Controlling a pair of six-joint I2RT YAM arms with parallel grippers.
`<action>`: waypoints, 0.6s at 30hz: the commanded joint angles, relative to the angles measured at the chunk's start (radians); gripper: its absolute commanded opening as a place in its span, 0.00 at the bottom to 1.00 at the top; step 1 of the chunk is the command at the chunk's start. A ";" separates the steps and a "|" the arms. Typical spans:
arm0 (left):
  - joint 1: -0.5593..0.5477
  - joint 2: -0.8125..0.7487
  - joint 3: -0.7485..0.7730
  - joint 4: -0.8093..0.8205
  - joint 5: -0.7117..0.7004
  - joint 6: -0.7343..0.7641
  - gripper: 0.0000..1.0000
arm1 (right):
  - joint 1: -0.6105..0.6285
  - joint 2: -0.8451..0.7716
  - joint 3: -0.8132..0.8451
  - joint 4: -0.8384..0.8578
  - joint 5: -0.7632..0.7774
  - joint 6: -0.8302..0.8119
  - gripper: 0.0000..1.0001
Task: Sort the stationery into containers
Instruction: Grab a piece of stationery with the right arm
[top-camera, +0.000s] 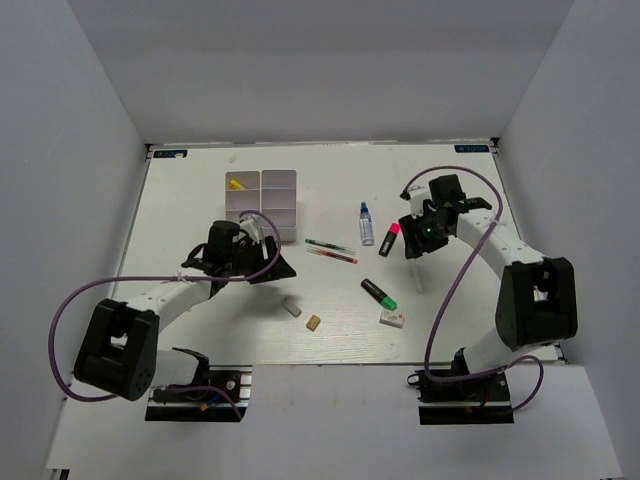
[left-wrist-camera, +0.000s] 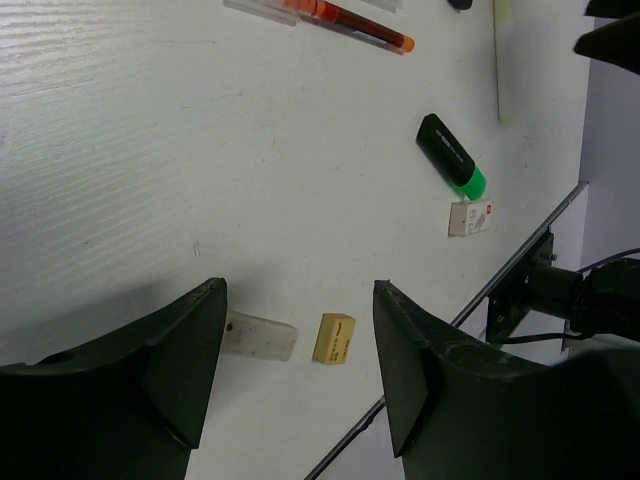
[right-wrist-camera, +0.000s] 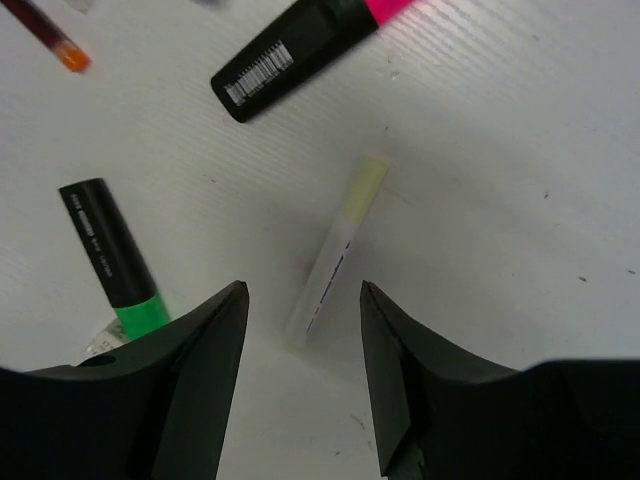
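The white six-compartment organiser (top-camera: 262, 205) stands at the back left, with a yellow-tipped item (top-camera: 236, 184) in its far left compartment. My left gripper (top-camera: 279, 267) is open and empty just in front of it. In its wrist view the left gripper (left-wrist-camera: 298, 287) frames a tan eraser (left-wrist-camera: 333, 338) and a grey eraser (left-wrist-camera: 258, 336) lying on the table. My right gripper (top-camera: 413, 244) is open and empty. In its wrist view the right gripper (right-wrist-camera: 303, 288) hovers over a white marker (right-wrist-camera: 335, 250) with a yellow tip, not touching it.
On the table lie a blue-capped glue bottle (top-camera: 366, 224), a pink-capped highlighter (top-camera: 390, 238), two thin pens (top-camera: 330, 250), a green-capped highlighter (top-camera: 379, 294) and a white eraser (top-camera: 392, 319). The tan eraser (top-camera: 313, 322) and grey eraser (top-camera: 292, 309) lie near the front edge.
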 joint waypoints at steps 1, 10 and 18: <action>-0.003 -0.054 0.035 -0.027 -0.011 0.020 0.70 | -0.009 0.062 0.019 0.006 0.026 0.017 0.54; -0.003 -0.207 0.023 -0.121 -0.083 0.000 0.70 | 0.003 0.255 0.086 0.019 0.099 0.050 0.46; -0.003 -0.310 0.014 -0.182 -0.133 -0.020 0.71 | 0.006 0.354 0.093 0.022 0.193 0.057 0.38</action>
